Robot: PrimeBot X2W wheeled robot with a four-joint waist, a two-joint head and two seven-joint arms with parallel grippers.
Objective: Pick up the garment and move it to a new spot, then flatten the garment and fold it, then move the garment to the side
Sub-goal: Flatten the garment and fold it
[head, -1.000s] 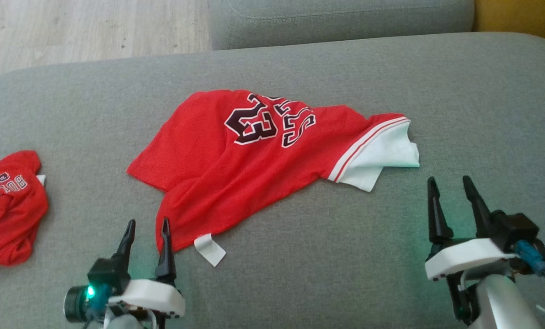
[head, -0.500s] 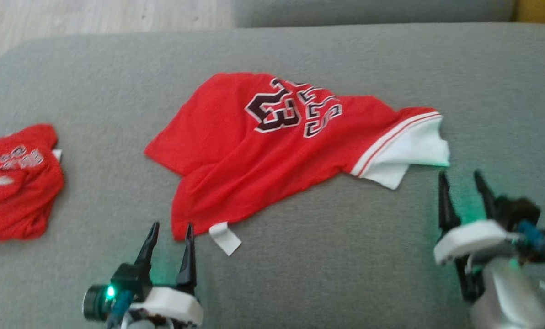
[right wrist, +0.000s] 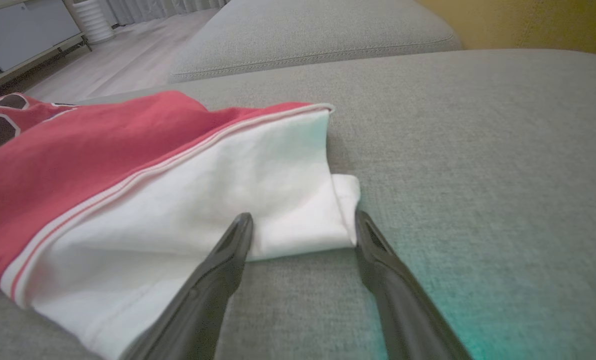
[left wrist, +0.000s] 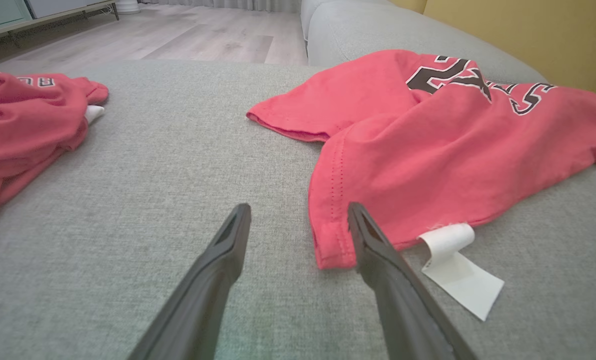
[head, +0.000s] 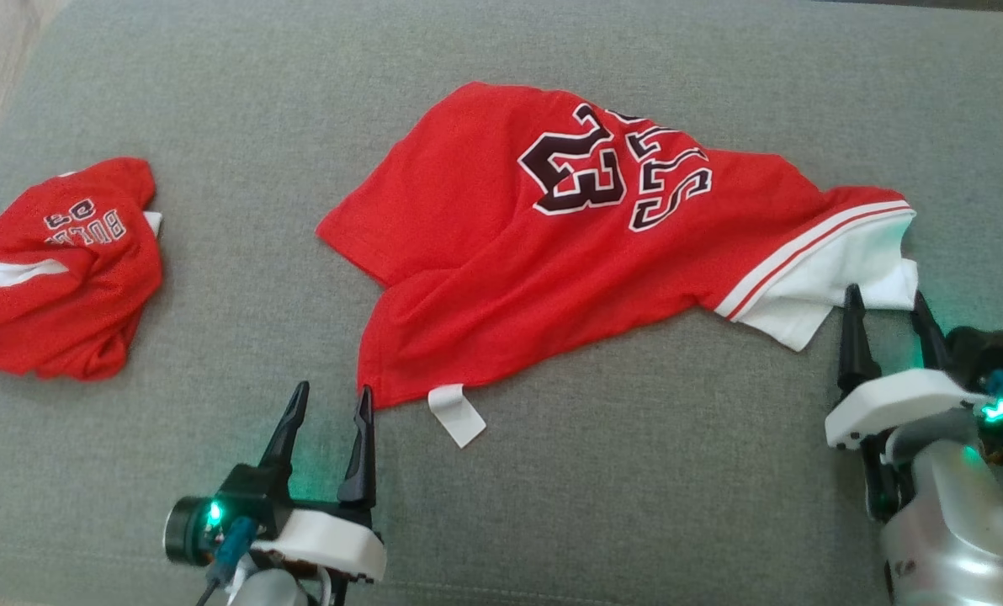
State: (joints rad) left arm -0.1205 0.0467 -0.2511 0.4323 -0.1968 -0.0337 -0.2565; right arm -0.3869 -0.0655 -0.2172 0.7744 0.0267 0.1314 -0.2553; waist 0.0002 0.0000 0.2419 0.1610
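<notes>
A red jersey (head: pixel 552 244) with a dark "23" print and a white sleeve (head: pixel 830 278) lies rumpled on the grey sofa cushion (head: pixel 636 488). A white label (head: pixel 458 414) sticks out at its near hem. My left gripper (head: pixel 331 397) is open, its right finger beside the hem corner (left wrist: pixel 333 250). My right gripper (head: pixel 886 299) is open too, with its fingertips at the edge of the white sleeve (right wrist: pixel 278 200). Neither holds cloth.
A second red garment (head: pixel 55 269) lies bunched at the cushion's left end, also seen as the red bundle (left wrist: pixel 23 125) in the left wrist view. Wooden floor (left wrist: pixel 178 35) and another sofa section (right wrist: pixel 308 35) lie beyond. A yellow wall (left wrist: pixel 528 35) is behind.
The whole scene in the head view has shifted up and right, so the camera now looks lower and further left. Both grippers have closed in on the jersey: the left to the hem corner, the right to the white sleeve.
</notes>
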